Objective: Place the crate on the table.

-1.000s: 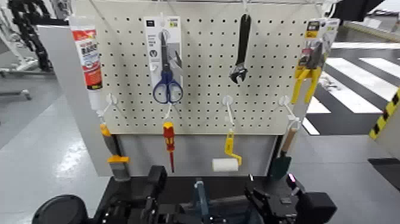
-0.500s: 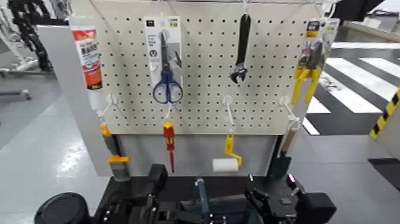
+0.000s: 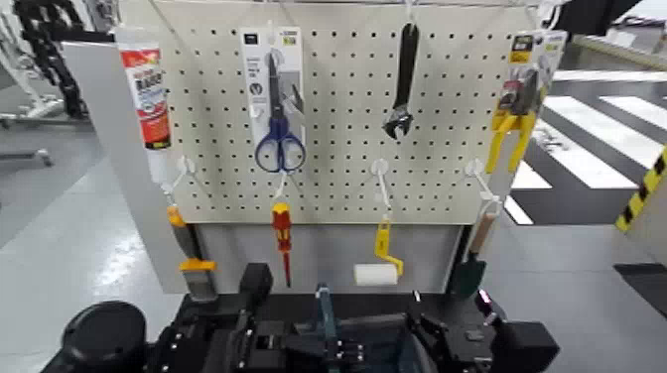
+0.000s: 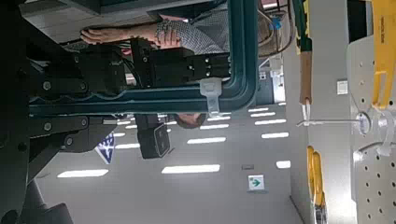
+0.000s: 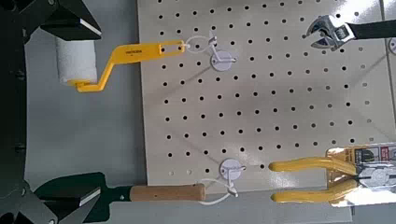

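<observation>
The crate (image 3: 323,315) sits at the bottom edge of the head view, a dark bin with a thin upright teal centre bar. Only its top shows. My left gripper (image 3: 246,322) is at its left end, shut on the crate's teal frame (image 4: 238,65), which fills the left wrist view beside the black fingers (image 4: 89,79). My right gripper (image 3: 455,337) is at the crate's right end. In the right wrist view its fingers (image 5: 61,14) stand wide apart with nothing between them, facing the pegboard.
A pegboard (image 3: 337,149) stands close ahead with scissors (image 3: 278,129), a wrench (image 3: 402,84), yellow pliers (image 3: 511,124), a red screwdriver (image 3: 282,238), a paint roller (image 3: 377,268) and a sealant tube (image 3: 147,99). A person's hand (image 4: 131,35) shows past the crate.
The crate's teal bar has shifted a little left and up. My left arm has moved a little along the crate's left end. The right arm has hardly moved.
</observation>
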Tool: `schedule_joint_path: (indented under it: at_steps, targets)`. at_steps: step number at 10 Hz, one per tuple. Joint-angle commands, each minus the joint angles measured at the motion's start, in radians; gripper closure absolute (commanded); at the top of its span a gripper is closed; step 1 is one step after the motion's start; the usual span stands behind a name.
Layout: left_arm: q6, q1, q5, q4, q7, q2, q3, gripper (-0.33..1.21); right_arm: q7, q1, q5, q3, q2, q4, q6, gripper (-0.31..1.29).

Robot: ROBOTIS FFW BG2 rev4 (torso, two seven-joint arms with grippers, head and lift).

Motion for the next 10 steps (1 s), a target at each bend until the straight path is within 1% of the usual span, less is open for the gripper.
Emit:
schedule_joint_path:
  at_steps: [1,2,5,7,10]
  targets:
    - [-0.045,-0.071,-0.194,0.035,-0.193,0.012,-0.064,1.18,0.000,-0.003,-0.002,0.003,0.000,0.004,-0.008,0.14]
    - [-0.057,-0.091,-0.246,0.053,-0.249,0.012,-0.078,1.18,0.000,-0.003,-0.002,0.003,0.000,0.006,-0.009,0.14]
    - [-0.094,-0.140,-0.332,0.101,-0.357,0.013,-0.121,1.18,0.002,-0.007,-0.005,0.008,-0.002,0.011,-0.015,0.14]
    - [-0.128,-0.184,-0.421,0.144,-0.464,0.004,-0.166,1.18,0.002,-0.007,-0.008,0.009,-0.003,0.011,-0.017,0.14]
    - [-0.157,-0.221,-0.442,0.196,-0.515,0.001,-0.208,1.18,0.002,-0.010,-0.011,0.012,-0.005,0.015,-0.020,0.14]
